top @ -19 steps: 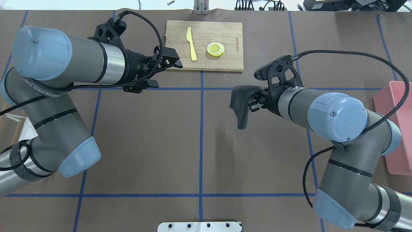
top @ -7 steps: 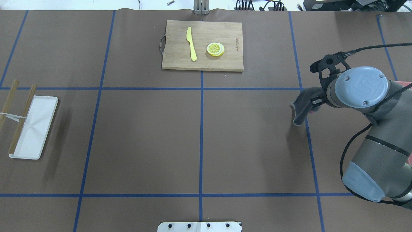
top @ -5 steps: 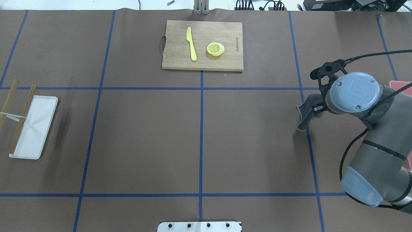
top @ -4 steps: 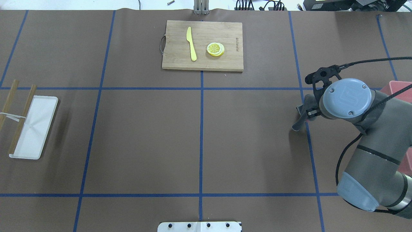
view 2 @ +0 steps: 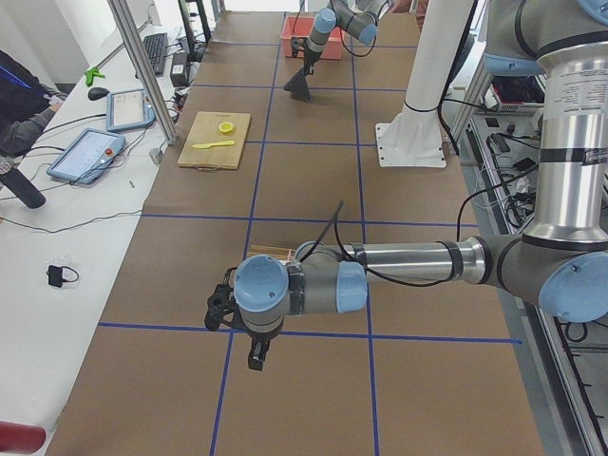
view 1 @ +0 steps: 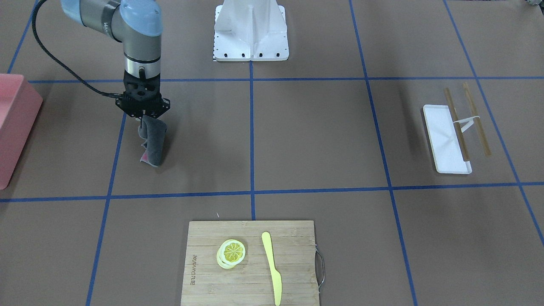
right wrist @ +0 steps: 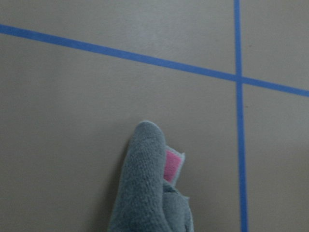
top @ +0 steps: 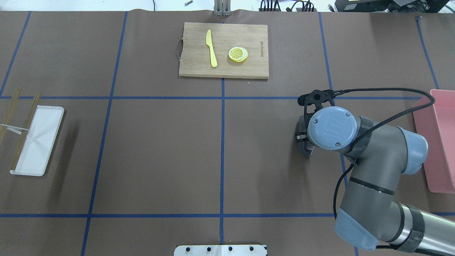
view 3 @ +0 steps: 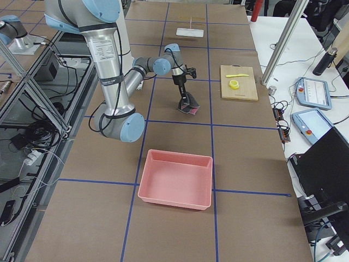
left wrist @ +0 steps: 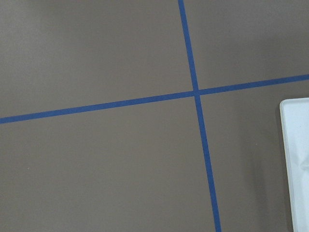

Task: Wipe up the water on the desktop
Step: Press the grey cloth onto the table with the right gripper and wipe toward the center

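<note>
Robot's right end effector (view 1: 143, 119) points straight down over the table (view 1: 318, 136), its fingers clamped on the top of a folded grey cloth (view 1: 152, 142) that hangs directly below it. The cloth's lower end shows a pink patch and either reaches the brown surface or hangs just short of it; the pictures do not settle which. No puddle, sheen or damp streak can be made out under or around the end effector, so it is unclear whether the wiping is finished or not yet begun. The cloth looks either about to be pressed down for a pass or due for the pink bin (view 1: 21, 127), which sits well off to the end effector's outer side. A bamboo cutting board (view 1: 293, 246) lies farther out from the robot, well apart. The left end effector (view 2: 256, 356) hangs above bare table, well away from the right one, and whether it is open cannot be told.
</note>
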`<state>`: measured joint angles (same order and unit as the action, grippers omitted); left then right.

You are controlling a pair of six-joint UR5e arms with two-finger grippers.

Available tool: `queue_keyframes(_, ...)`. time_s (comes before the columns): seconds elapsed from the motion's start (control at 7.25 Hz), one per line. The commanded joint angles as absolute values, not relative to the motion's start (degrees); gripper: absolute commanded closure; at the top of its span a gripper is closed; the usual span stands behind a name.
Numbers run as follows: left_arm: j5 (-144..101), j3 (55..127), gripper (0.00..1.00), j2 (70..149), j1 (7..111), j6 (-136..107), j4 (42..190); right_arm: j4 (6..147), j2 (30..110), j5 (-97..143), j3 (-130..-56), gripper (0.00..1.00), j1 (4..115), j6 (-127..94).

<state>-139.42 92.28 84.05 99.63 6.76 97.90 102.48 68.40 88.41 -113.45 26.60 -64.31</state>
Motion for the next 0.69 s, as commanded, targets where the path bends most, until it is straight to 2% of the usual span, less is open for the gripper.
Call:
queue_keyframes(0.0, -139.48, 92.55, 0.02, 83.58, 99.49, 5.19, 99.32, 102.40, 57.54, 88.07, -106.13, 1.00, 21.81, -80.08)
queue_keyframes(0.14, -139.48, 92.46, 0.02, 83.76, 99.49, 5.19, 99.32, 102.31, 51.04, 87.98, -101.47, 1.00, 21.45, -86.16)
queue_keyframes(0.55, -139.48, 92.46, 0.02, 83.67, 99.40, 5.19, 99.32, 91.34, 45.81, 86.85, -93.63, 1.00, 20.66, -103.31)
